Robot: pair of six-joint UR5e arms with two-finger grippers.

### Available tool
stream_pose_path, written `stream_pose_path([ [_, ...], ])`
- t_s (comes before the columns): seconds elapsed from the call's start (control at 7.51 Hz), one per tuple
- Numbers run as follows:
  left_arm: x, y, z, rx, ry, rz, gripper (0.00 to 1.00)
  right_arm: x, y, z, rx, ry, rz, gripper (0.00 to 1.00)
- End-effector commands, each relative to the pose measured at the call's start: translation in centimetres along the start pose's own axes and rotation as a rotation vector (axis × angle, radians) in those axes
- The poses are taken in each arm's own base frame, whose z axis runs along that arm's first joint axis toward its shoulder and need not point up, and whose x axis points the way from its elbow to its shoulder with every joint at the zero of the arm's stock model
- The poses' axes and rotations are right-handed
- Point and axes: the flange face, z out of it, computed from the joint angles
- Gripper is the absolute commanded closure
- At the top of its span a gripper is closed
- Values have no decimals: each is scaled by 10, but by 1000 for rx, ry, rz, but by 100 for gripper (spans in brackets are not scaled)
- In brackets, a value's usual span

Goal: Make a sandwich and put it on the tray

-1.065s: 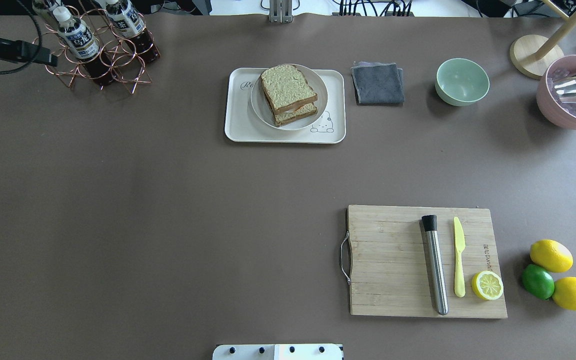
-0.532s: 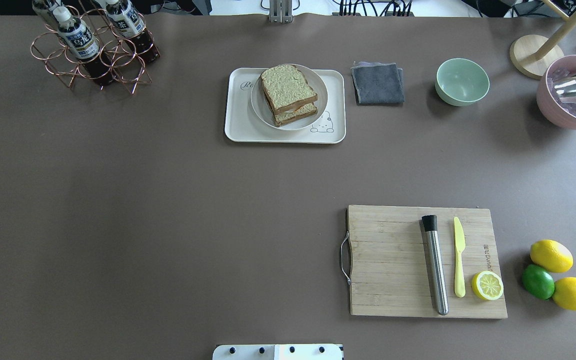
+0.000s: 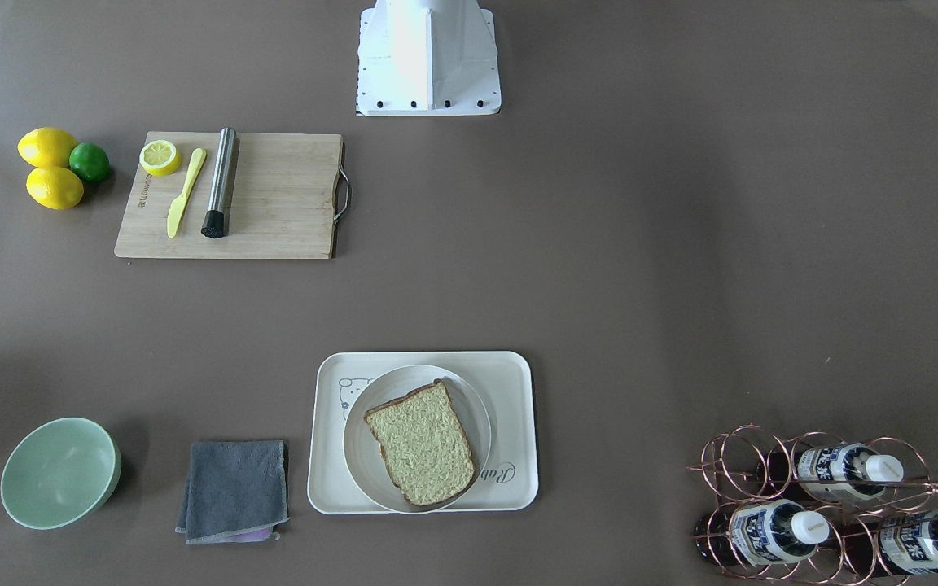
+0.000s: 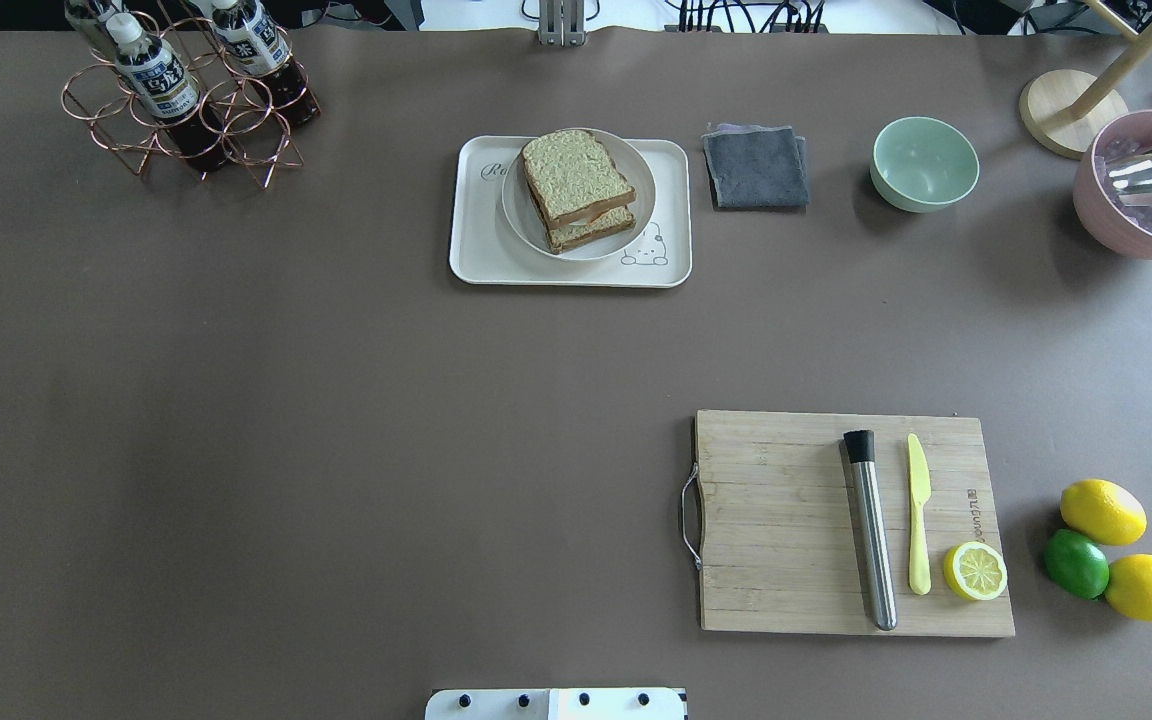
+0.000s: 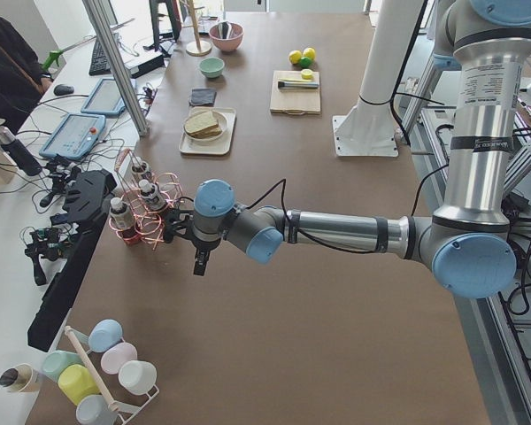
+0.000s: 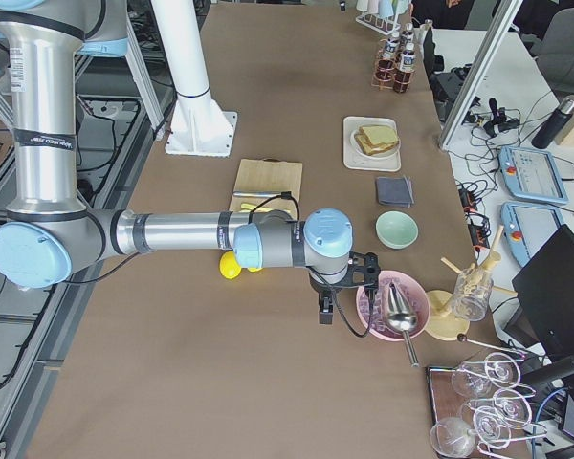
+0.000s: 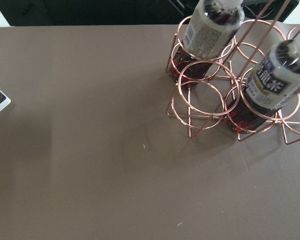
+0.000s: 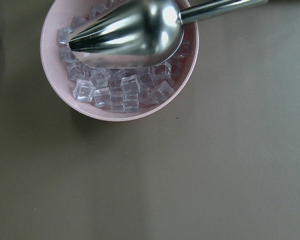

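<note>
The sandwich, two speckled tan bread slices stacked with the egg hidden between them, lies on a round white plate. The plate stands on the cream tray at the table's far middle. Sandwich and tray also show in the front-facing view. My left gripper hangs above the table beside the bottle rack, far from the tray; I cannot tell if it is open. My right gripper hangs beside the pink bowl; I cannot tell its state. Neither shows in the overhead view.
A wooden cutting board carries a steel muddler, a yellow knife and a lemon half. Two lemons and a lime lie to its right. A grey cloth, green bowl, pink ice bowl with scoop, and copper bottle rack line the far edge.
My left arm, seen at the overhead view's upper left edge a second ago, has drawn back out of that view. Nothing on the table has moved.
</note>
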Motion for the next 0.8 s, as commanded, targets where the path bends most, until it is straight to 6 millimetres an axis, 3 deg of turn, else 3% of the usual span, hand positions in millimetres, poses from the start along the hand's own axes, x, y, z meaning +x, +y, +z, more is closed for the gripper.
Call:
stream_pose_path([
  [0.0,-46,1,-30,-28,-28,17,2,-7,0,9,-19,4,-2,0],
  [0.27,-53,-3,-35,-96,-56,28,2,-12,-2,11,-7,20,32,0],
  [0.67,-49,-8,-42,-110,-67,18,2,-11,-3,22,-4,57,39,0],
])
